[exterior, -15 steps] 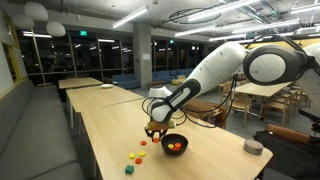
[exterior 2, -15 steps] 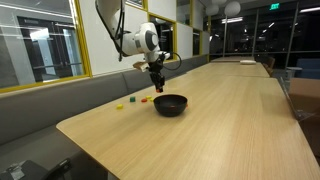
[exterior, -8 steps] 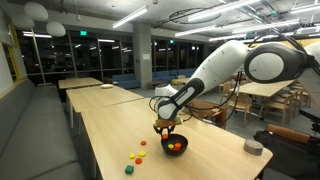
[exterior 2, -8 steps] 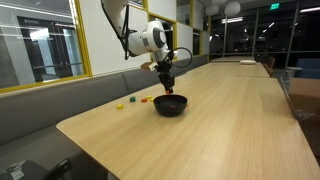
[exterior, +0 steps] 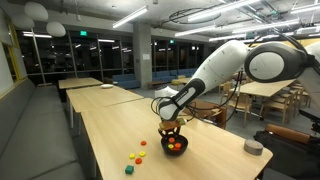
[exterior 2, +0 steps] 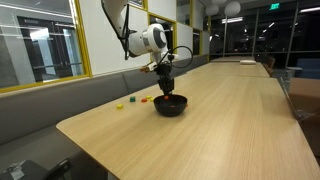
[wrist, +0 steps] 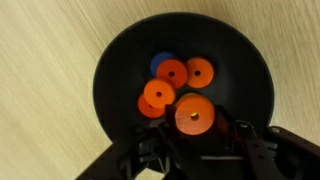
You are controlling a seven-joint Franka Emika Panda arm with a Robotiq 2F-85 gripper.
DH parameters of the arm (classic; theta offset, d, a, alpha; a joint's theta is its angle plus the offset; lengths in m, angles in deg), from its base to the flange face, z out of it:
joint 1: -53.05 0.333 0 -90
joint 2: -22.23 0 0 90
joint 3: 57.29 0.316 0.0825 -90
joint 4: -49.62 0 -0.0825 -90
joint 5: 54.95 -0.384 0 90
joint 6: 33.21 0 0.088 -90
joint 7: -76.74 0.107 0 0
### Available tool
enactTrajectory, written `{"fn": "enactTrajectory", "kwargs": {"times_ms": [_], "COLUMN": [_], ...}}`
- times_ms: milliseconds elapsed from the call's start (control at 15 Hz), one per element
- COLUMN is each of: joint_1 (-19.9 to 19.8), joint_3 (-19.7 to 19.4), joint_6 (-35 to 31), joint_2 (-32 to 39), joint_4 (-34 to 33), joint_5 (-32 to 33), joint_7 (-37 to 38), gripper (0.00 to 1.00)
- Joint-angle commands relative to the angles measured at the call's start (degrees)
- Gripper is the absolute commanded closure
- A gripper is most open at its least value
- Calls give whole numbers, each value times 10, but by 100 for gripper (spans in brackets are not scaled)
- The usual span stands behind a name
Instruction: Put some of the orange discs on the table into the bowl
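Note:
The black bowl (wrist: 108, 62) fills the wrist view, and several orange discs (wrist: 172, 72) lie in it over a blue piece (wrist: 157, 62). My gripper (wrist: 195, 124) hangs just over the bowl's near side, opening to let go of one more orange disc (wrist: 194, 112) that lies flat between its fingers. In both exterior views the gripper (exterior: 170, 131) (exterior 2: 167, 88) points straight down into the bowl (exterior: 174, 147) (exterior 2: 170, 106). A few orange discs (exterior: 141, 154) (exterior 2: 146, 99) lie on the light-wood table (exterior: 110, 130) beside the bowl.
A yellow piece (exterior: 133, 158) and a green piece (exterior: 128, 169) lie with the loose discs. A small grey round object (exterior: 253, 147) sits near the table's far side edge. Similar tables stand behind, and a bench runs along the window wall (exterior 2: 60, 95).
The gripper has carried the orange disc sideways from above the loose pieces to over the bowl.

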Motion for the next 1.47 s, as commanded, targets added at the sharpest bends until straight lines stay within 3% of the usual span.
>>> {"fn": "enactTrajectory", "kwargs": {"times_ms": [0, 267, 933, 1400], "joint_1": [-8, -4, 24, 38], "joint_3": [14, 18, 57, 99], "joint_6": [26, 5, -123, -119], "joint_2": [-10, -11, -15, 9], "joint_4": [-1, -4, 13, -5], "joint_5": [5, 6, -7, -39], "joint_7": [-1, 9, 25, 10], "gripper": [29, 1, 0, 0]}}
